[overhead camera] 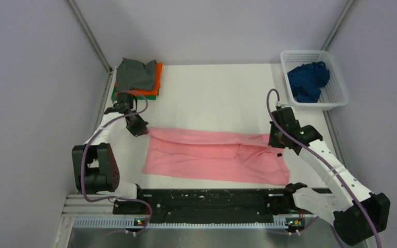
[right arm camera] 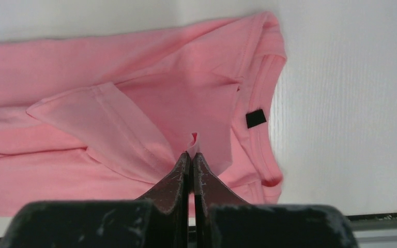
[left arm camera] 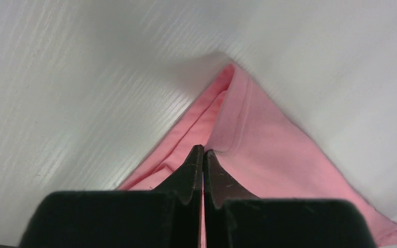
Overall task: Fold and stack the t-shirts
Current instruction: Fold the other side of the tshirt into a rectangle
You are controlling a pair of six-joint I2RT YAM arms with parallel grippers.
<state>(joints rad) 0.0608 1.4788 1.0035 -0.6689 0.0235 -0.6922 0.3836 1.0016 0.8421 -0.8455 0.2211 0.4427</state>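
Broadly, white counter (overhead camera: 212, 88) filling the middle of the top view. Across its lower half, pink t-shirt (overhead camera: 212, 155), already narrowed into a long band, long axis running left to right across the frame, collar end at the right, hem end at the left. At upper left, folded stack (overhead camera: 139, 77) of grey, orange and green tees, near the band's left end and well apart from its right. At upper right, white basket (overhead camera: 338, 95) holding a crumpled dark blue t-shirt (overhead camera: 308, 81), not yet folded.

Then the arms. Left tool (overhead camera: 139, 129) at the band's upper-left corner, jaws pressed fully together, tips biting the doubled edge of pink cloth in the wrist view. Right tool (overhead camera: 275, 140) at the upper-right corner beside the collar, jaws likewise clamped tight, a small nip of pink cloth poking up between the tips. Smallest of all, dark neck label (right arm camera: 256, 118) just right of that nip, inside the collar.

Probably a smoothing pull in hand: the band to be drawn straight along the long axis. Band stretched between the two tools, one gripping each end. Left arm nearer the stack, hence likely better to finish toward the left. Risk: thin pinch slipping free on the pull.
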